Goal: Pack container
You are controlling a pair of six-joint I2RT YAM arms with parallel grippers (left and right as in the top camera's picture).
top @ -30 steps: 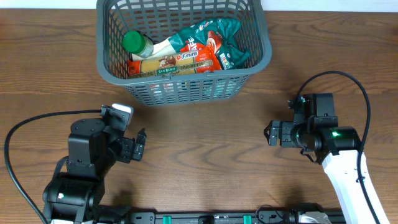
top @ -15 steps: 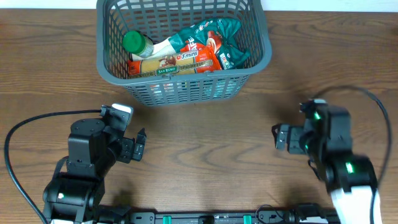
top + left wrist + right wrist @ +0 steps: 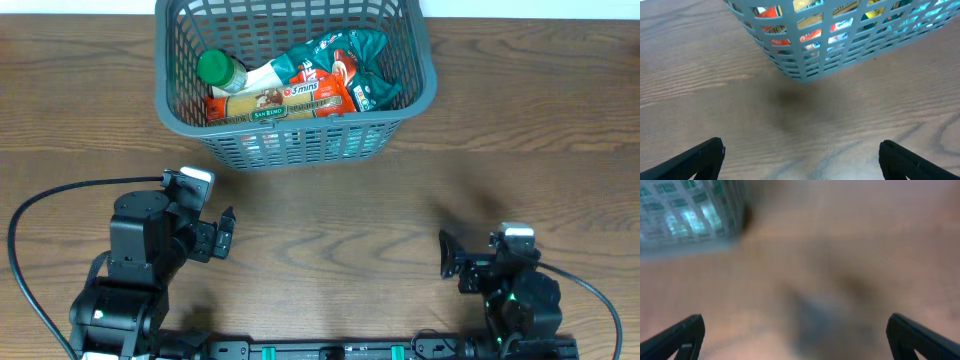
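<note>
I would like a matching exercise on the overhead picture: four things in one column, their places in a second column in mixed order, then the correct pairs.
Things
1. container
2. green-capped bottle
3. left gripper
4. right gripper

Places
A. near side of the table, right
B. inside the container, left end
C. far side of the table, middle
D. near side of the table, left

Pairs: 1-C, 2-B, 3-D, 4-A

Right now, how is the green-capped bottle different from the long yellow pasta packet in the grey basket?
The bottle with the round green cap is short and sits at the left end of the dark grey slotted plastic basket; the long yellow pasta packet stretches along its near wall. The cap is round; the packet is flat and straight. Both lie inside it.
</note>
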